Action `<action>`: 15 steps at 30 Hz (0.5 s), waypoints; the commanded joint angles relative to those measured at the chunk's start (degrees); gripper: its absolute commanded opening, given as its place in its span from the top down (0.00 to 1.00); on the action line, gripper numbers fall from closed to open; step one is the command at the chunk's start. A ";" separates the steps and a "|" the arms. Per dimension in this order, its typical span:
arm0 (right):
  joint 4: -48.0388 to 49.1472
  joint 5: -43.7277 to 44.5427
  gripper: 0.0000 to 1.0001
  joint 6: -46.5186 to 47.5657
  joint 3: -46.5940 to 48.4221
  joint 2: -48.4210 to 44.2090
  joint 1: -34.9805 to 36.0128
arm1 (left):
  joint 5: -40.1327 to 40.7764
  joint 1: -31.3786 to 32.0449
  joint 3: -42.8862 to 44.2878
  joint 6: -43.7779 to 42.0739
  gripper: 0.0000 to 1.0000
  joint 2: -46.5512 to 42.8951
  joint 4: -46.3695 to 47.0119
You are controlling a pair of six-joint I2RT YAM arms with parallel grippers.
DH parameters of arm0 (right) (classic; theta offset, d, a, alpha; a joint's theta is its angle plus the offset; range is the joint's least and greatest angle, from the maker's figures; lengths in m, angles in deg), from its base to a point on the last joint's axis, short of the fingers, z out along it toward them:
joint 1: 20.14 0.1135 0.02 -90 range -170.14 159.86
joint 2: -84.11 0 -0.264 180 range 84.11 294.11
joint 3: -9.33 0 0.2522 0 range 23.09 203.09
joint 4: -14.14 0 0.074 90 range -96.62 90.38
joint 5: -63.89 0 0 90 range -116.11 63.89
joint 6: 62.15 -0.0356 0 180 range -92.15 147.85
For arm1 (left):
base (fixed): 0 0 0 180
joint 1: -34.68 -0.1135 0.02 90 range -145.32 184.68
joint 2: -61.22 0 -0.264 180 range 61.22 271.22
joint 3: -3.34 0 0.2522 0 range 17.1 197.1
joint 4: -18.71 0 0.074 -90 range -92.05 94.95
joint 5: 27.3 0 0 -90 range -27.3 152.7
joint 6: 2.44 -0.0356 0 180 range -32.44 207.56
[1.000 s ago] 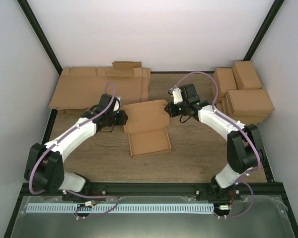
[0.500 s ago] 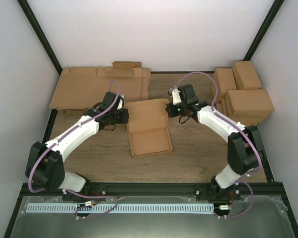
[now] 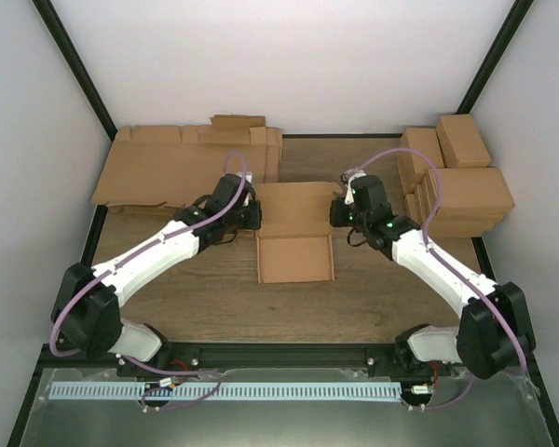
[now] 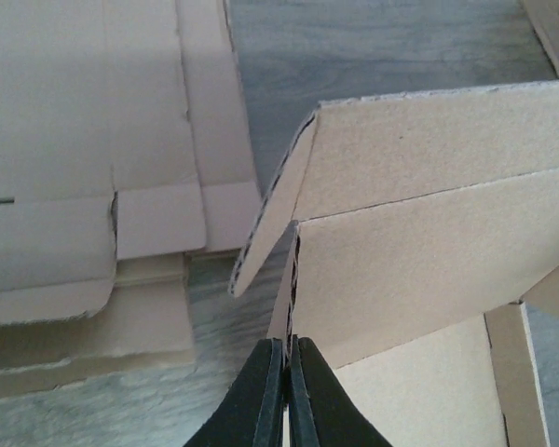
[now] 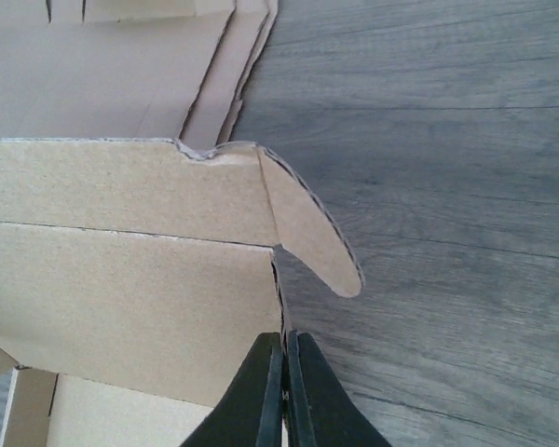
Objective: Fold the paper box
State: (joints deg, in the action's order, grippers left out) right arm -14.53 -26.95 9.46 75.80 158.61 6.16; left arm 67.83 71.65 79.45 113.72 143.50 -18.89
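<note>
Top view, box: the paper box [image 3: 296,244] lies on the table [image 3: 382,289] between my two grippers, with its rear panel raised.
Top view, left gripper [image 3: 254,217]: at the box's left rear corner.
Top view, right gripper [image 3: 337,212]: at its right rear corner.
Left wrist: my fingers [image 4: 261,391] are all but closed, pinching the thin side wall. The upright panel is just beyond the tips, and the piled flat sheets [image 4: 74,140] lie further left.
Right wrist: my fingers [image 5: 307,391] are pressed together on the opposite wall. The rounded flap [image 5: 307,233] sticks out just beyond the tips.
</note>
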 commanded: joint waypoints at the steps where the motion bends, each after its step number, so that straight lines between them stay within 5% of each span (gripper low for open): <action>1: 8.09 4.78 0.99 -5.89 -3.57 -2.88 1.47 | 2.69 2.01 1.27 2.51 0.96 2.60 9.25; 6: 14.96 6.31 0.99 -8.52 -11.63 -7.73 1.85 | 2.48 5.15 -1.71 3.06 0.96 3.62 17.34; 15: 13.69 15.28 0.99 -14.49 -15.70 -9.28 8.49 | 6.75 10.10 -7.02 8.77 0.96 4.56 19.70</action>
State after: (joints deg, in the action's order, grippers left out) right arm -3.69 -14.54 -0.44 60.33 150.46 9.83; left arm 75.04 78.71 74.11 118.90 147.33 -5.62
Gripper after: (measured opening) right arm 0.017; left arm 0.040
